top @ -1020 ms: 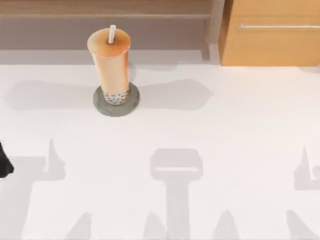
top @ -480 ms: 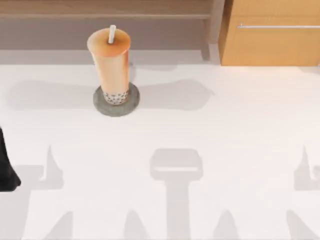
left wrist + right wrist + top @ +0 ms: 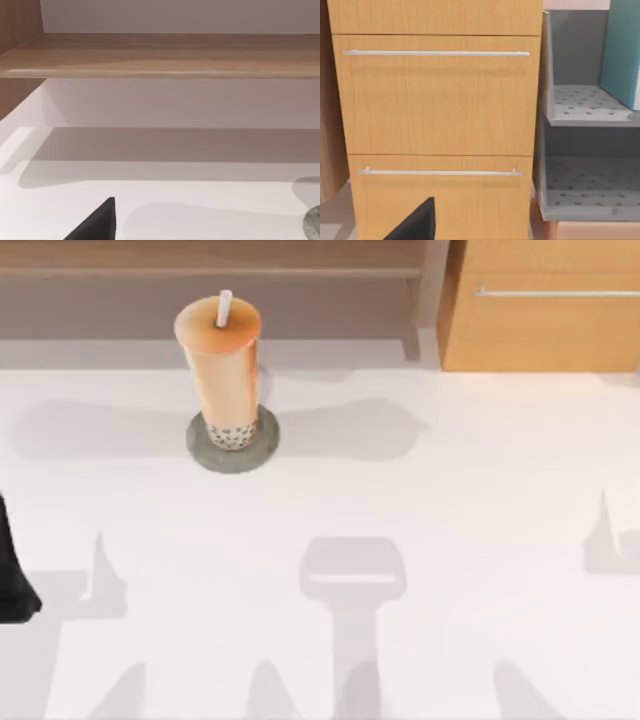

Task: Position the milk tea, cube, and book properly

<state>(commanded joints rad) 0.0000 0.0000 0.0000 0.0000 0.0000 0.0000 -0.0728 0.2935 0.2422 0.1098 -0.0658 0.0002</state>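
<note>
The milk tea (image 3: 220, 370) stands upright on a grey coaster (image 3: 232, 444) at the worktop's (image 3: 420, 500) far left, apparently placed already, while I cannot tell either gripper's finger state.

A white table (image 3: 420, 500) is carrying the load. A flat grey round disc (image 3: 232, 448) is lying directly on it, toward the far left, and the milk tea (image 3: 221, 370) is standing upright on that disc. A wooden drawer cabinet (image 3: 545, 305) is standing at the table's far right edge.
</note>
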